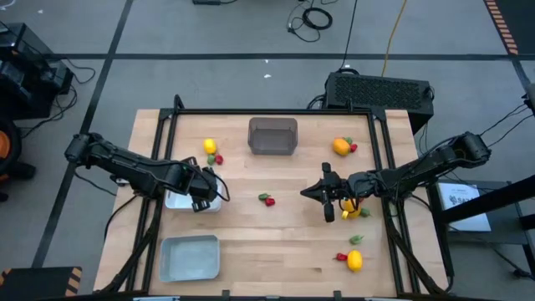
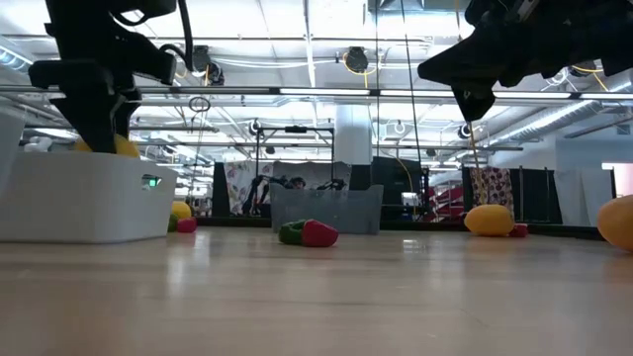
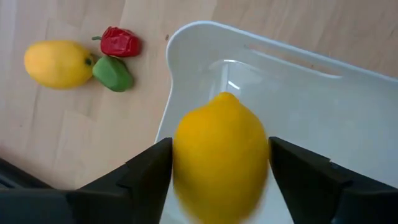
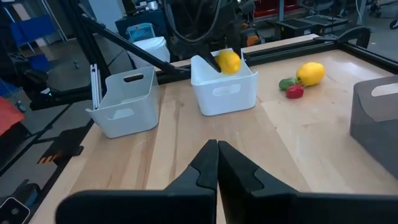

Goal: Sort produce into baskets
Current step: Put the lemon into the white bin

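Observation:
My left gripper (image 3: 221, 148) hangs over the white basket (image 3: 186, 37) at the table's left, with a yellow lemon (image 3: 221, 155) between its fingers. In the low view the lemon (image 2: 117, 146) shows just above the basket's rim (image 2: 79, 158). My right gripper (image 1: 308, 192) stays shut and holds nothing, above bare wood right of the middle. Loose produce lies on the table: a lemon (image 3: 59, 63) with a green piece (image 3: 113, 73) and a red piece (image 3: 121, 42) beside the white basket, and a red-green pair (image 1: 267, 199) at the centre. My left gripper has the lemon's two opposite sides (image 3: 181, 155) between its two fingers, which fill the gap on either side of it. The fingers come from above, pointing steeply down. The lemon hangs clear inside the basket's opening, at about rim height; its lower end is blurred.
A dark grey basket (image 1: 272, 136) stands at the far middle and a light grey-blue basket (image 1: 190, 257) at the near left. More produce lies at the far right (image 1: 341, 147), under my right arm (image 1: 351, 211) and at the near right (image 1: 354, 261).

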